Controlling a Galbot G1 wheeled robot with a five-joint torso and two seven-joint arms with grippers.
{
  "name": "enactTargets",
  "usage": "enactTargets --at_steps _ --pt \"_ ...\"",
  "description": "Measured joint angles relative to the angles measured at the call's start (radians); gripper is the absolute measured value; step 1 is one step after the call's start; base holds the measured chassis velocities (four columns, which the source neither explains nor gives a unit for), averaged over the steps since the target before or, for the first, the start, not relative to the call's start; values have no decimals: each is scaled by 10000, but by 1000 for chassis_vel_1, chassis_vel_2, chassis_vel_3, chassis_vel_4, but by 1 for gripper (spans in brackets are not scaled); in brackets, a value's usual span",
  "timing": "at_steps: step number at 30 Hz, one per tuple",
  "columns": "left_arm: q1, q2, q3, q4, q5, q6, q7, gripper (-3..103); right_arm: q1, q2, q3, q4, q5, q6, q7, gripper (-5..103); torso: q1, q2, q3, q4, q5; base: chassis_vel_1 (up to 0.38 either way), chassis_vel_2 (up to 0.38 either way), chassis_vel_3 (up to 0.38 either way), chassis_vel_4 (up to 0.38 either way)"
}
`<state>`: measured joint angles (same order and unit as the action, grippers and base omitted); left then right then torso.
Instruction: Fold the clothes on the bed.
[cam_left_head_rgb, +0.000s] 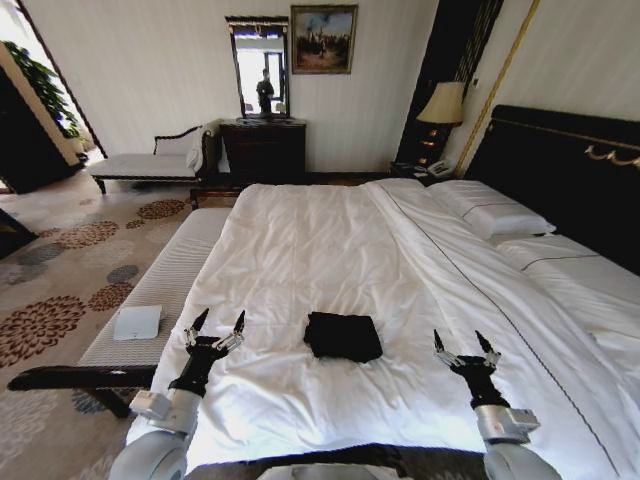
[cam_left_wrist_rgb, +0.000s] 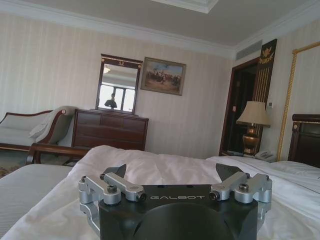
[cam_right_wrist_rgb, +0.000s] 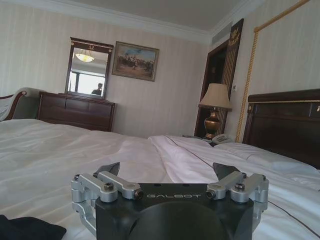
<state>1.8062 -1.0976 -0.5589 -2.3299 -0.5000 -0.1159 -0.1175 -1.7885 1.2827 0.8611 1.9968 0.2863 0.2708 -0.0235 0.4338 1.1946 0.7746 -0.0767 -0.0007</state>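
White bedding spreads across the bed (cam_left_head_rgb: 330, 250), its dark headboard (cam_left_head_rgb: 560, 170) rising at the robot's right, with a lamp (cam_left_head_rgb: 443, 105) and a dresser (cam_left_head_rgb: 263, 150) against the far wall beyond it. Near the foot of the bed, well away from the headboard, the clothes (cam_left_head_rgb: 343, 336) lie as a compact black rectangle on the duvet (cam_left_head_rgb: 300, 400), apparently already folded, the lettering hidden. The left gripper (cam_left_head_rgb: 218, 322) hovers just off the bundle's side farther from the headboard, fingers spread wide and empty; the right gripper (cam_left_head_rgb: 462, 342) hangs on the headboard side, equally wide and empty. Both stand apart from the fabric. By the look of it, the fold is finished or nearly so; any last tidy-up would call for a light pinch at an edge, avoiding dragging the duvet beneath. No containers are present.
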Motion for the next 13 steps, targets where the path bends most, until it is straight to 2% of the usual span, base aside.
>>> enactTargets --at_steps 13 --pt "0 0 0 0 1 0 0 100 54 -6 -49 -46 -10 -2 21 100 1 0 0 -1 0 0 0 0 0"
